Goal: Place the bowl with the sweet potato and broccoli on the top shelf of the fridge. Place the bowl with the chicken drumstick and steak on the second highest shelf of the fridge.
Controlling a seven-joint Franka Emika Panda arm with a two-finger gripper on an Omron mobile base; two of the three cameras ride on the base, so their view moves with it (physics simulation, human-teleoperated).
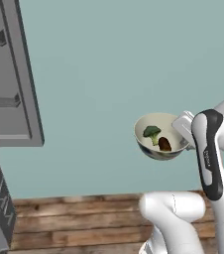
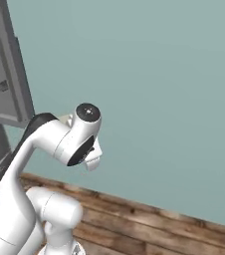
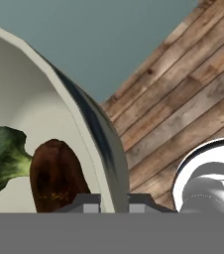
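Hand view: one bowl [image 3: 44, 99], two foods

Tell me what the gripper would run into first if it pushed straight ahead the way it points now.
Nothing new at first: the gripper is shut on the bowl's rim, so that bowl moves with it. Beyond the rim, the hand view shows wooden floor and teal wall; probably floor first, though depth is unclear.

You can see the bowl with sweet potato and broccoli [image 1: 159, 136] up in the air, tipped a little, pale cream inside and darker grey-green outside. Inside it, the green broccoli [image 1: 151, 132] sits just beside the dark brown sweet potato [image 1: 164, 144]. In the hand view, the bowl's rim stands between the two fingers [image 3: 86, 203].
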